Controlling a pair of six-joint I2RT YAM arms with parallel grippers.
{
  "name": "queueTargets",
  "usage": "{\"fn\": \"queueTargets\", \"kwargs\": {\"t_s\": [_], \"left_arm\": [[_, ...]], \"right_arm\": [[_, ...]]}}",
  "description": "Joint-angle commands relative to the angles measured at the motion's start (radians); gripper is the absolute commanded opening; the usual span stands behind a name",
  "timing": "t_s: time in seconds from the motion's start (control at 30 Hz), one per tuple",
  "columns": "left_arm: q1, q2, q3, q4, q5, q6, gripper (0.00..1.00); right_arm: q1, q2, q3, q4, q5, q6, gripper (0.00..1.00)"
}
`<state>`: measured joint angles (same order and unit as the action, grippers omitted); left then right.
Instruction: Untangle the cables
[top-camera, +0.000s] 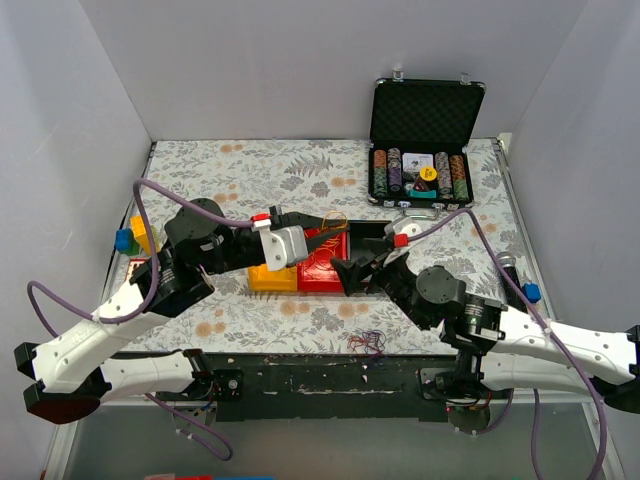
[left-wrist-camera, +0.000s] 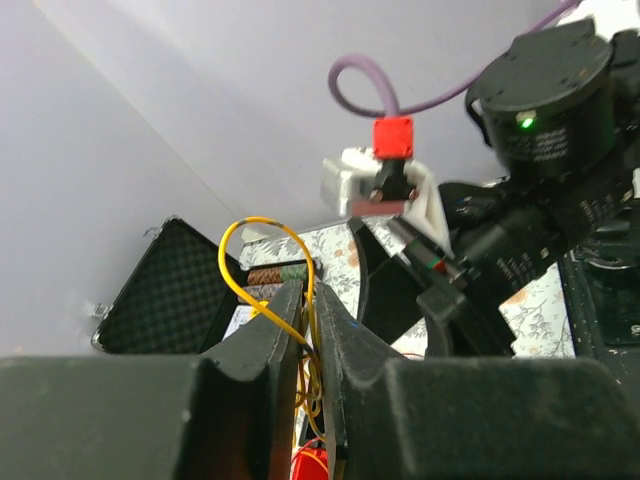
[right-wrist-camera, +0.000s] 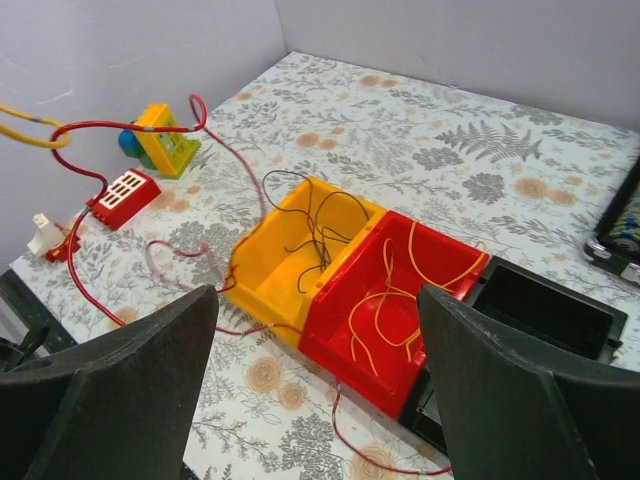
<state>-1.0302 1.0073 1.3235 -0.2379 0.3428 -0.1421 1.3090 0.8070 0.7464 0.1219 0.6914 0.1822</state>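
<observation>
My left gripper (top-camera: 335, 229) hovers over the red bin (top-camera: 325, 268), shut on thin yellow cables (left-wrist-camera: 311, 318) that loop up above its fingertips (left-wrist-camera: 290, 300). Above the bins, my right gripper (top-camera: 348, 273) stands wide open, with nothing between its fingers (right-wrist-camera: 110, 390). Loose yellow strands (right-wrist-camera: 410, 250) lie in the red bin (right-wrist-camera: 345, 345). Dark strands (right-wrist-camera: 310, 225) lie in the yellow bin (right-wrist-camera: 255, 275). A long red cable (right-wrist-camera: 192, 103) trails over the table to the left. A small tangle of cables (top-camera: 368, 342) sits near the table's front edge.
A black bin (right-wrist-camera: 545, 300) adjoins the red one. An open case of poker chips (top-camera: 425, 140) stands at the back right. Toy blocks (right-wrist-camera: 165, 140) and a small red block (right-wrist-camera: 125, 195) lie at the left, near the wall.
</observation>
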Motion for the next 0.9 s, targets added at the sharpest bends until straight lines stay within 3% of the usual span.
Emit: {"fn": "queueTargets", "kwargs": {"t_s": [0.0,0.23,0.47,0.87], "left_arm": [[-0.001,-0.009,0.043,-0.018,0.074,-0.004,0.14],[-0.001,-0.010,0.042,-0.024,0.090,0.021,0.15],[-0.001,-0.026,-0.012,-0.021,0.058,0.070,0.13],[-0.001,-0.016,-0.037,0.002,0.030,0.073,0.13]], "right_arm": [[-0.020,0.041,0.030,0.134,-0.114,0.022,0.89],[-0.040,0.078,0.065,0.125,-0.122,0.036,0.87],[-0.040,-0.049,0.015,0.059,-0.079,0.074,0.84],[-0.040,-0.048,0.027,0.054,-0.297,0.148,0.75]]}}
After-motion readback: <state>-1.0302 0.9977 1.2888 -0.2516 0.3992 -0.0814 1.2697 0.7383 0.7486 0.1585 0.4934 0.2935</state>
